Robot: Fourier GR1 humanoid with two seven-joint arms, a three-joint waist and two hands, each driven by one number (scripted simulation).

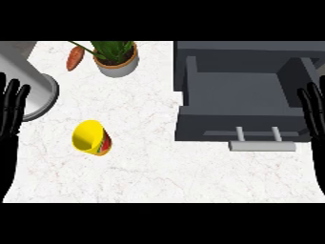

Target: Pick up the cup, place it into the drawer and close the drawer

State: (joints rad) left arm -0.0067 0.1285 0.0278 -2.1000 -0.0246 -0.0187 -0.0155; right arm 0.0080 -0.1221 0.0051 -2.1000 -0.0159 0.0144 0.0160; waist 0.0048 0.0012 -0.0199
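- Yellow plastic cup with a red-and-green band (92, 138) standing upright on the white marbled surface (165, 176), mouth turned up toward the view, well left of the drawer and apart from both hands.
- Inside of the cup: plain yellow, nothing visible in it.
- Dark grey box-shaped drawer (244, 102) pulled out from its dark grey cabinet (253, 50) at upper right, open side facing up, likely left that way so the cup can go straight in.
- Drawer interior: bare grey floor, nothing in it.
- Pale grey bar handle (262, 145) on two short posts at the drawer's near face, standing clear and reachable for the closing push.
- Black left hand (2, 112) at the left edge, fingers straight and spread wide, pointing up, holding nothing; resting.
- Black right hand (323, 112) at the right edge, just beside the drawer's right wall, fingers likewise straight and spread wide, holding nothing; resting.
- Task judged not yet begun: cup ungrasped, drawer open.
- Left hand probably the handier for the cup, being on its side; a grasp round the upright wall likely called for, since the cup stands upright.
- White round pot with a green leafy plant (116, 59) at top centre, an orange carrot (75, 59) just beside it.
- Large pale grey cylinder on a round base (24, 83) at upper left, partly behind the left hand.
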